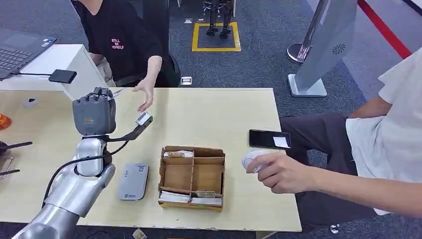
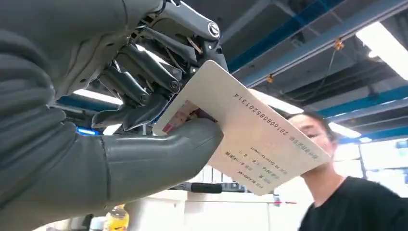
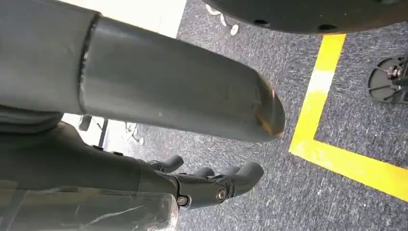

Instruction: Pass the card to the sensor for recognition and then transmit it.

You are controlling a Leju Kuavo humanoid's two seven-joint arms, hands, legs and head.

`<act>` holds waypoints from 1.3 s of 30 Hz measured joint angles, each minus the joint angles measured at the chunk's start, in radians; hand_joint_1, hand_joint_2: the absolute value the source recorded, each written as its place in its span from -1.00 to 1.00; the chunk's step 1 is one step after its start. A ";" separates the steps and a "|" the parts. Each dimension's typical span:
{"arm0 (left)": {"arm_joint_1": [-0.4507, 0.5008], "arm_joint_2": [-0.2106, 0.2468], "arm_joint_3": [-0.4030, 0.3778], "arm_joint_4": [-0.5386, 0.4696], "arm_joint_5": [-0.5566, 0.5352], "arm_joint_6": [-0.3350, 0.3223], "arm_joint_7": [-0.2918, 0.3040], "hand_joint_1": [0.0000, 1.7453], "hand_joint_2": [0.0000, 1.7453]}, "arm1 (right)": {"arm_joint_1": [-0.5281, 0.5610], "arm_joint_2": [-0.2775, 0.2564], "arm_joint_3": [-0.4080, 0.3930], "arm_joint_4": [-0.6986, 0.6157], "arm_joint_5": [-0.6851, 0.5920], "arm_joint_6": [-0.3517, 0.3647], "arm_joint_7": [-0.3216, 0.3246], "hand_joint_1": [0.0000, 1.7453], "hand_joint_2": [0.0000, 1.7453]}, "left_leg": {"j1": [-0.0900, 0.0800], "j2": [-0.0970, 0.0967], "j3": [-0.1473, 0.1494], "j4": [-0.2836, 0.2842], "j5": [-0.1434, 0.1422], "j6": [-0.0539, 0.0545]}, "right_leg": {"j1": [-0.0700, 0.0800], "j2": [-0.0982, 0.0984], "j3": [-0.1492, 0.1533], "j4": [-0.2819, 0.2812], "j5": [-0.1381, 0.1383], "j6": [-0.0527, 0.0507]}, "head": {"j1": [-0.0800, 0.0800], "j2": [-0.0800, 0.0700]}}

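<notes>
The left hand (image 1: 94,113) is raised above the pale wooden desk (image 1: 239,107), with its back turned to the head camera. In the left wrist view, a white printed card (image 2: 250,139) is pinched between the thick grey thumb (image 2: 163,154) and the dark fingers (image 2: 144,72), which are curled over its near end. The card's far end projects free of the hand. The right hand (image 3: 207,185) is seen over grey carpet (image 3: 298,72); nothing is held, and its fingers are loosely curled and apart. A grey card reader (image 1: 133,181) lies flat on the desk, just beside a brown compartmented box (image 1: 192,177).
</notes>
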 joint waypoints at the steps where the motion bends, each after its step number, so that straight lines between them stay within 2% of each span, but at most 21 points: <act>1: -0.011 0.001 0.003 0.023 0.000 0.002 0.002 1.00 1.00 | 0.000 0.000 0.003 0.000 0.000 0.000 0.000 -1.00 -1.00 | 0.000 0.000 0.000 0.000 0.000 0.000 | 0.000 0.000 0.000 0.000 0.000 0.000 | 0.000 0.000; 12: -0.073 0.006 0.063 0.191 0.000 0.005 0.010 1.00 1.00 | -0.002 -0.002 0.032 0.000 0.001 0.005 0.002 -1.00 -1.00 | 0.000 0.000 0.000 0.000 0.000 0.000 | 0.000 0.000 0.000 0.000 0.000 0.000 | 0.000 0.000; 20: -0.079 0.014 0.079 0.231 0.001 0.010 0.006 1.00 1.00 | -0.002 -0.004 0.044 0.000 0.001 0.007 0.004 -1.00 -1.00 | 0.000 0.000 0.000 0.000 0.000 0.000 | 0.000 0.001 0.000 0.000 0.000 0.000 | 0.000 0.000; 21: -0.079 0.014 0.086 0.233 0.002 0.011 0.006 -1.00 1.00 | -0.003 -0.004 0.044 0.000 0.001 0.007 0.004 -1.00 -1.00 | 0.000 0.000 0.000 0.000 0.000 0.000 | 0.000 0.001 0.000 0.000 0.000 0.000 | 0.000 0.000; 25: -0.078 0.014 0.100 0.240 0.003 0.024 -0.003 -1.00 1.00 | -0.003 -0.004 0.045 0.000 0.001 0.007 0.003 -1.00 -1.00 | 0.000 0.000 0.000 0.000 0.000 0.000 | 0.000 0.000 0.000 0.000 0.000 0.000 | 0.000 0.000; 26: -0.077 0.013 0.106 0.240 0.007 0.031 -0.011 -1.00 -1.00 | -0.003 -0.004 0.045 0.000 0.001 0.007 0.004 -1.00 -1.00 | 0.000 0.000 0.000 0.000 0.000 0.000 | 0.000 0.000 0.000 0.000 0.000 0.000 | 0.000 0.000; 27: -0.076 0.009 0.118 0.240 0.014 0.035 -0.021 -1.00 -1.00 | -0.003 -0.004 0.045 0.000 0.001 0.006 0.004 -1.00 -1.00 | 0.000 0.000 0.000 0.000 0.000 0.000 | 0.000 0.000 0.000 0.000 0.000 0.000 | 0.000 0.000; 28: -0.073 0.002 0.134 0.239 0.053 0.043 -0.051 -1.00 -1.00 | -0.003 -0.004 0.045 0.000 0.000 0.007 0.004 -1.00 -1.00 | 0.000 0.000 0.000 0.000 0.000 0.000 | 0.000 0.000 0.000 0.000 0.000 0.000 | 0.000 0.000; 30: -0.050 -0.031 0.187 0.204 0.241 0.053 -0.164 -1.00 -1.00 | -0.003 -0.004 0.045 0.000 -0.006 0.006 0.004 -1.00 -1.00 | 0.000 0.000 0.000 0.000 0.000 0.000 | 0.000 0.000 0.000 0.000 0.000 0.000 | 0.000 0.000; 32: -0.009 -0.077 0.249 0.124 0.510 0.027 -0.289 -1.00 -1.00 | -0.003 -0.004 0.045 0.000 -0.018 0.006 0.010 -1.00 -1.00 | 0.000 0.000 0.000 0.000 0.000 0.000 | 0.000 0.000 0.000 0.000 0.000 0.000 | 0.000 0.000; 34: 0.061 -0.123 0.288 -0.008 0.736 -0.020 -0.369 -1.00 -1.00 | -0.003 -0.004 0.045 0.000 -0.028 0.006 0.011 -1.00 -1.00 | -0.001 0.001 0.000 0.000 0.000 0.000 | -0.001 0.001 0.000 0.000 0.000 0.000 | -0.002 0.000; 36: 0.142 -0.161 0.296 -0.165 0.941 -0.052 -0.435 -1.00 -1.00 | -0.002 -0.004 0.043 0.001 -0.041 0.004 0.016 -1.00 -1.00 | -0.001 0.002 -0.001 0.000 -0.001 0.001 | -0.001 0.002 -0.001 -0.001 0.000 0.000 | 0.000 0.000; 39: 0.248 -0.188 0.296 -0.344 1.158 -0.068 -0.512 -1.00 -1.00 | 0.003 -0.004 0.040 0.001 -0.056 0.003 0.017 -1.00 -1.00 | -0.001 0.003 -0.001 0.000 -0.003 0.002 | -0.001 0.004 -0.001 -0.001 -0.001 0.001 | 0.000 0.000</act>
